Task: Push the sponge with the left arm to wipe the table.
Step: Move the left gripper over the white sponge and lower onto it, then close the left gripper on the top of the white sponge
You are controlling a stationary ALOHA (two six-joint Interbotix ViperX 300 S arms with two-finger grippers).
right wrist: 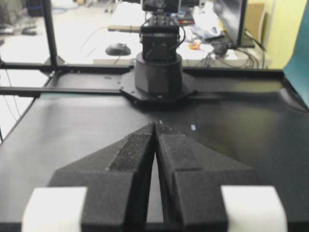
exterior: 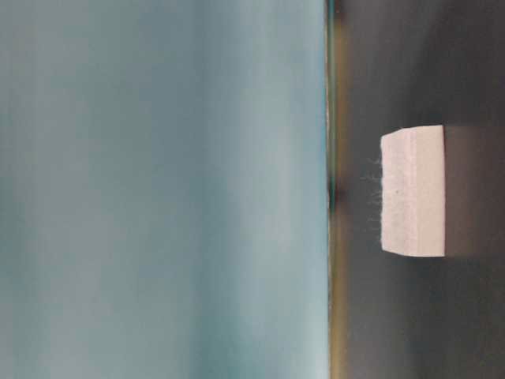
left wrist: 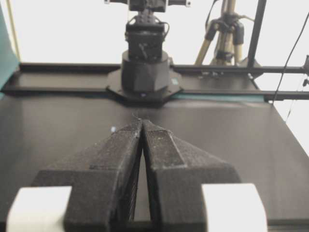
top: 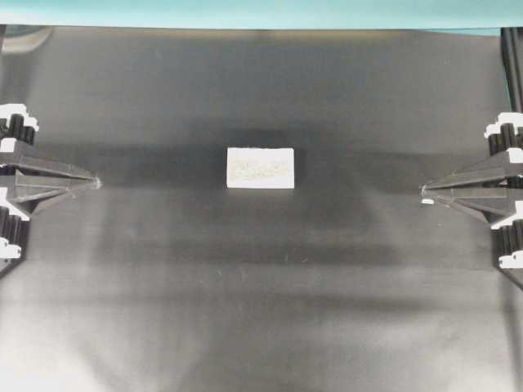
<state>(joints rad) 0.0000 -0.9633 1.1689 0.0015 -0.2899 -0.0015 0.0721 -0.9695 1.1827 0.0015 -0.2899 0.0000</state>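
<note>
Sponge [top: 260, 167] sits flat near the middle of the black table [top: 261, 310], with its speckled greyish-green top facing up and white sides showing. From above, going left to right, the left gripper [top: 96, 182] comes first, at the left edge of the table, with its sharp tip pointing at the sponge but well apart from it. Its two fingers are pressed together into one point and hold nothing. The left wrist camera shows that same gripper [left wrist: 140, 123] with only a thin line between the fingers. Next is the sponge, alone in the middle, touching neither arm. The low side camera shows the sponge [exterior: 413, 192] as a white block resting on the dark table [exterior: 473, 332], with tiny fuzzy threads on its top. Last is the right gripper [top: 424, 192], at the right edge, pointing back at the sponge and also well apart from it. The right wrist camera shows its fingers [right wrist: 135, 150] pressed together too, with nothing between them. A teal strip [top: 261, 12] runs along the far edge of the table.
</note>
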